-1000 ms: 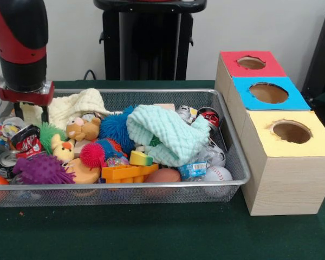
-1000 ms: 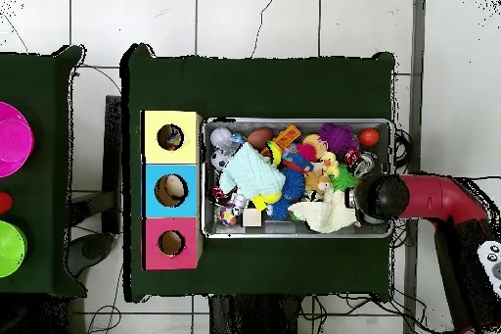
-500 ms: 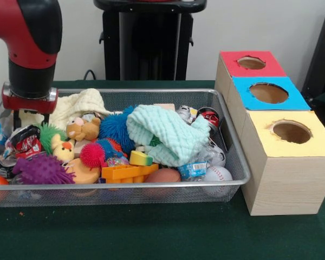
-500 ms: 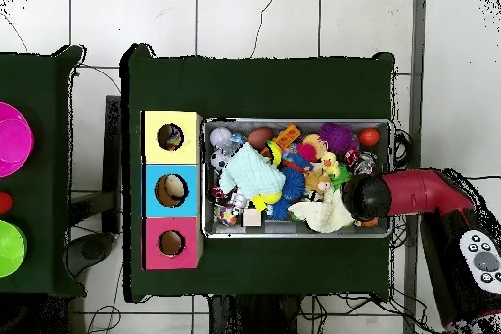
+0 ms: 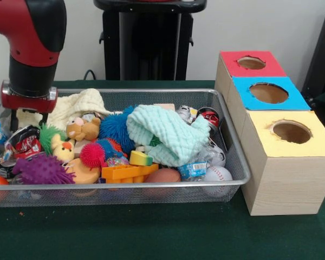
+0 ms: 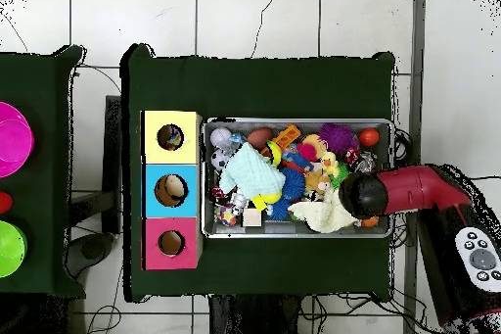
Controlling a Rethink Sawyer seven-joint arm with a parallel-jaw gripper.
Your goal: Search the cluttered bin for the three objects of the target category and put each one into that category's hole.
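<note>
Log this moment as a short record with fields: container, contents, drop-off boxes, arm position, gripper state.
container: wire mesh bin on the green table
contents: mint cloth, cream cloth, purple spiky ball, baseball, teddy bear
drop-off boxes: red box, blue box, yellow box, each with a round hole
arm position: arm above the bin's left end in the front view
gripper state: open

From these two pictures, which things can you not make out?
- End effector: in the front view the cream towel and clutter hide its tips; overhead, the arm covers it. Still, the front view shows that it is open.
- Items under the mint cloth: hidden in both views.
- Red hole and yellow hole: front view shows no contents; overhead, they are too small to identify.
</note>
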